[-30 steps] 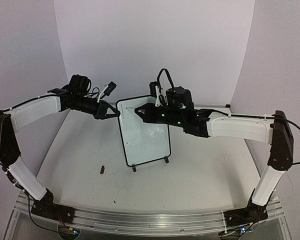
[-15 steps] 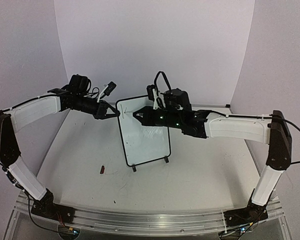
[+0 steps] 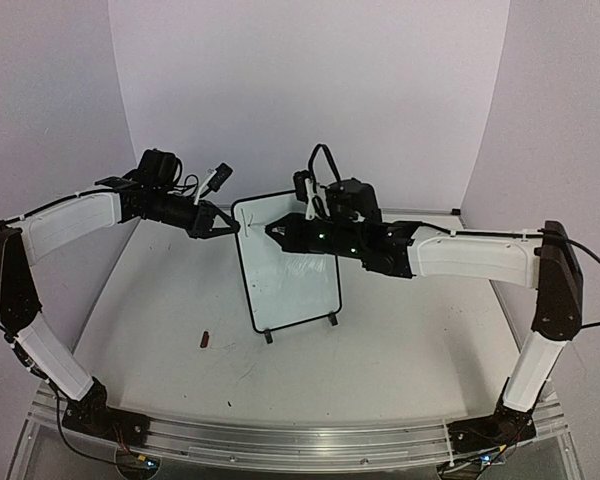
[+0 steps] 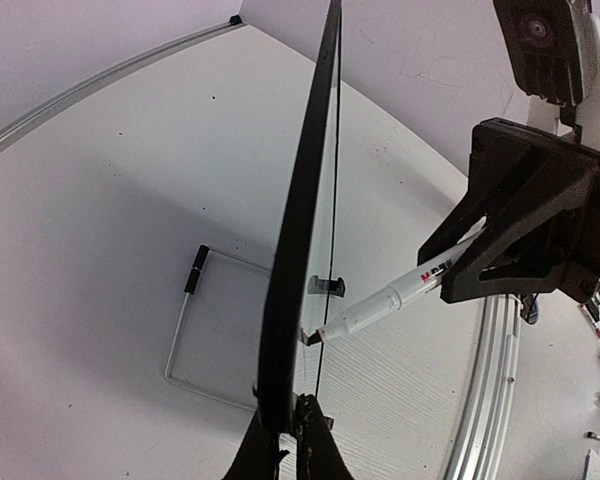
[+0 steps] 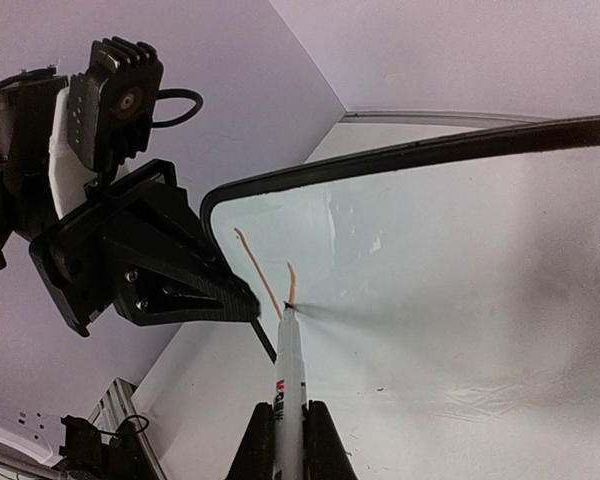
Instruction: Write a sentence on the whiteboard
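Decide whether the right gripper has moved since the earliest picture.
Yes: the right gripper has shifted slightly left across the whiteboard, toward its left edge.

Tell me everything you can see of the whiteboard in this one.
The whiteboard is a small portrait panel, glossy white, with rounded corners and a thin black frame. It stands near upright on the table on two small black feet. The left claw clamps an upper corner; the marker in the right claw touches its face beside two thin strokes.

You've got the board (image 3: 292,290) upright on the table (image 3: 410,345), left gripper (image 3: 233,229) on its top-left edge, right gripper (image 3: 274,229) holding the marker (image 5: 289,375) to its front, small object (image 3: 206,339) lying front-left
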